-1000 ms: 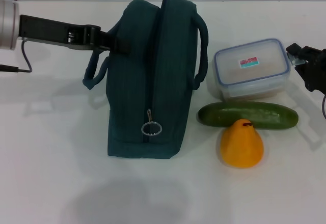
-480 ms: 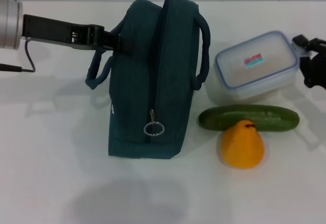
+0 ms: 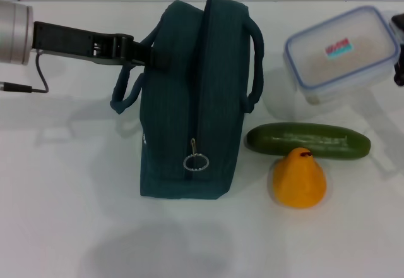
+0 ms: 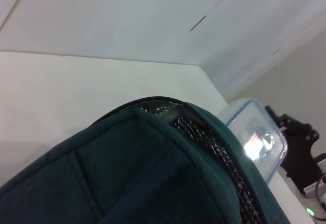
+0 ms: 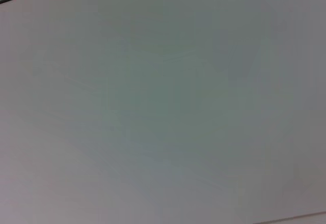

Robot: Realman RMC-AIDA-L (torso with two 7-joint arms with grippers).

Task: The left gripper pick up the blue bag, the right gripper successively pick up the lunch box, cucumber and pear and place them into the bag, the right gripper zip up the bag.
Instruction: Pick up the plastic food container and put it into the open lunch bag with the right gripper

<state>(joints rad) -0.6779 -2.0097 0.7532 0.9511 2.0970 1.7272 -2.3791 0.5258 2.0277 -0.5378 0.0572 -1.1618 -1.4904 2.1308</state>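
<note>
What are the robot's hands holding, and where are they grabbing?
The left gripper holds the blue bag by its handle. The right gripper holds the lunch box by its right end, lifted off the table.

The bag (image 3: 189, 95) stood left of centre on the table (image 3: 63, 215). The cucumber (image 3: 307, 140) lay to its right, the pear (image 3: 299, 178) touching it in front, the lunch box (image 3: 342, 54) behind, raised.
</note>
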